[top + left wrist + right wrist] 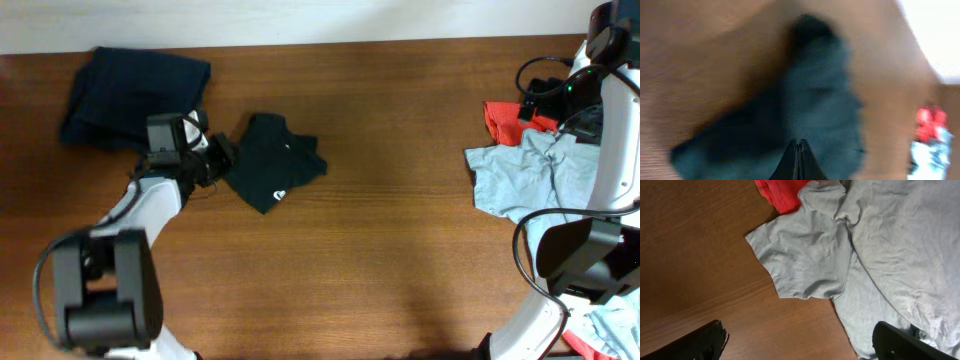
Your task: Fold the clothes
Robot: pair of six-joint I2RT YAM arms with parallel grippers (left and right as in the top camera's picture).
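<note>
Left wrist view is smeared with blur. We make out only the black short-sleeved cloth T-shirt [815,100] as a dark mass, and the left gripper [799,160] above it with its fingers pressed together. Whether cloth is caught between them we cannot tell.

From overhead the shirt lies crumpled left of the table's middle, small white label [281,196] showing, with the gripper at its left border.

The right arm [612,150] hides part of the light blue-grey cloth T-shirt [865,255] by the right edge. The red-orange cloth T-shirt [782,195] touching it on the far side is cut off. The right gripper [800,345] is spread wide and holds nothing.

A dark navy cloth pile [135,97] sits in the far left corner.

The surface is a brown wooden table [400,260], with a pale strip [300,20] beyond its far edge. A wide stretch of wood separates the black and blue-grey shirts.
</note>
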